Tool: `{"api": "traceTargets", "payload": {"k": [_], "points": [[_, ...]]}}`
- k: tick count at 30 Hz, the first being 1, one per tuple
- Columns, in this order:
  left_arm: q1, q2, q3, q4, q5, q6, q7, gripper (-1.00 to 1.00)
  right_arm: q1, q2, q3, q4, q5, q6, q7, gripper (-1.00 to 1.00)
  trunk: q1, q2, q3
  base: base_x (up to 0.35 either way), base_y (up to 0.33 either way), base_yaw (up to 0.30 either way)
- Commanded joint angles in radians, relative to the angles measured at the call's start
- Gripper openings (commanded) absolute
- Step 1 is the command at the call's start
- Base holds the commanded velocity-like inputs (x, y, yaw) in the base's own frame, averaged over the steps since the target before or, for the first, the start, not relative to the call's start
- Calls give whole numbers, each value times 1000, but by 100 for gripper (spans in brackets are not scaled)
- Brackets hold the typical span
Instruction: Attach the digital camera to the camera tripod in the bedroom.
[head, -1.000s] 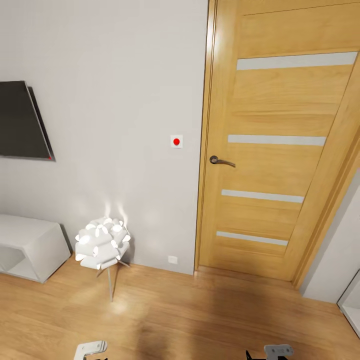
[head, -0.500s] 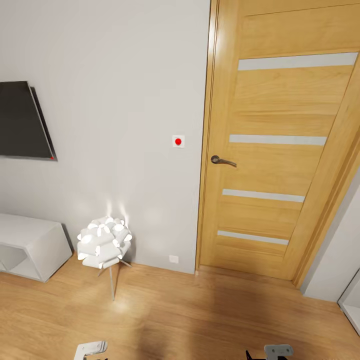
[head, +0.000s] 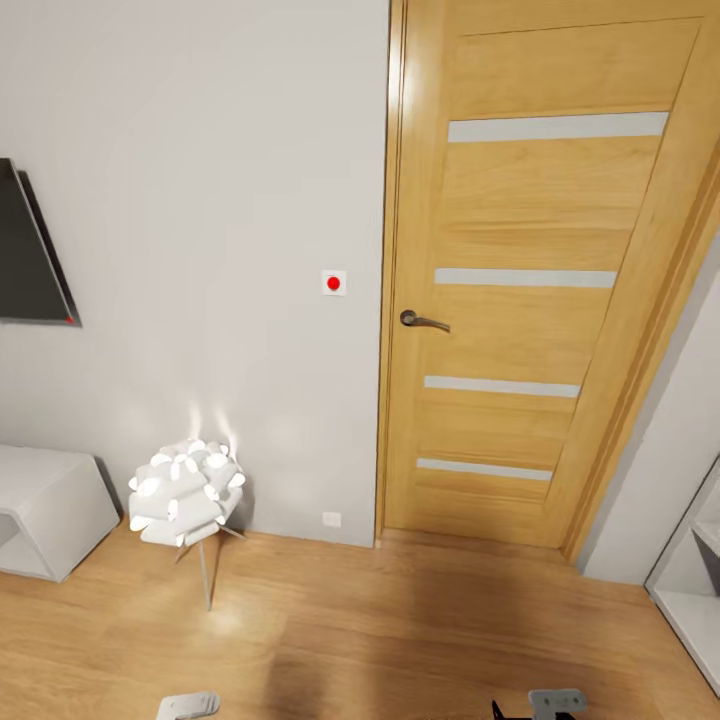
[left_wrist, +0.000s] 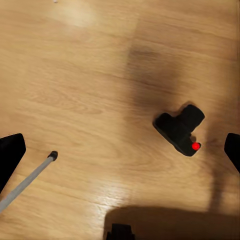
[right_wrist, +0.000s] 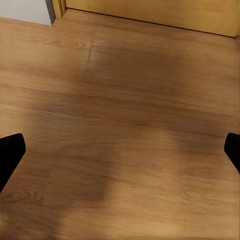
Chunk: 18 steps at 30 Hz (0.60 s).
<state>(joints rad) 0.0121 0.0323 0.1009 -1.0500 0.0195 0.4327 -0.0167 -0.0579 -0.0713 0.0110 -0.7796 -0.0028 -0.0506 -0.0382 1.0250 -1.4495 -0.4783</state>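
Note:
The digital camera (left_wrist: 180, 132), small, black and boxy with a red button, lies on the light wood floor in the left wrist view. It sits between my left gripper's (left_wrist: 120, 155) wide-spread dark fingertips (left_wrist: 10, 155) and touches neither; this gripper is open. A thin silver leg with a black foot (left_wrist: 30, 175) slants across the floor nearby; I cannot tell what it belongs to. My right gripper (right_wrist: 120, 155) is open over bare floor. The tops of both wrists peek in at the head view's bottom edge, the left wrist (head: 188, 705) and the right wrist (head: 555, 702).
Ahead stands a shut wooden door (head: 510, 300) with a metal handle (head: 420, 320). A white flower-shaped lamp (head: 185, 490) on thin legs stands by the wall, a white cabinet (head: 50, 505) at far left, a dark screen (head: 25, 250) above it, and white shelving (head: 695, 590) at right.
The head view has turned a little to the right, so door, lamp and screen sit further left in the picture. The right wrist keeps its place at the bottom edge; the left has sunk slightly.

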Motion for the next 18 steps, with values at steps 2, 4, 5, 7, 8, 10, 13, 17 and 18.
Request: {"api": "traceTargets", "payload": {"k": [2, 4, 5, 7, 8, 10, 13, 17, 18], "points": [[0, 0, -2, -1, 2, 5, -2, 100, 0, 0, 1, 0, 0, -3, -3, 100, 0, -1, -1, 0, 6, -10], [0, 0, -3, -1, 2, 5, -2, 100, 0, 0, 1, 0, 0, -3, -3, 100, 0, -1, -1, 10, 54, -6], [0, 0, -3, -1, 2, 5, -2, 100, 0, 0, 1, 0, 0, -3, -3, 100, 0, -1, -1, 17, 73, -4], [0, 0, -5, -1, 2, 5, -2, 100, 0, 0, 1, 0, 0, -3, -3, 100, 0, -1, -1, 10, 42, -2], [0, 0, -7, -1, 2, 5, -2, 100, 0, 0, 1, 0, 0, -3, -3, 100, 0, -1, -1, 4, 15, -1], [0, 0, -7, -1, 2, 5, -2, 100, 0, 0, 1, 0, 0, -3, -3, 100, 0, -1, -1, 2, 8, 0], [0, 0, -7, -1, 2, 5, -2, 100, 0, 0, 1, 0, 0, -3, -3, 100, 0, -1, -1, 1, 4, 0], [0, 0, -7, -1, 2, 5, -2, 100, 0, 0, 1, 0, 0, -3, -3, 100, 0, -1, -1, 0, 2, 0], [0, 0, -7, -1, 2, 5, -2, 100, 0, 0, 1, 0, 0, -3, -3, 100, 0, -1, -1, 0, 0, 0]]}}
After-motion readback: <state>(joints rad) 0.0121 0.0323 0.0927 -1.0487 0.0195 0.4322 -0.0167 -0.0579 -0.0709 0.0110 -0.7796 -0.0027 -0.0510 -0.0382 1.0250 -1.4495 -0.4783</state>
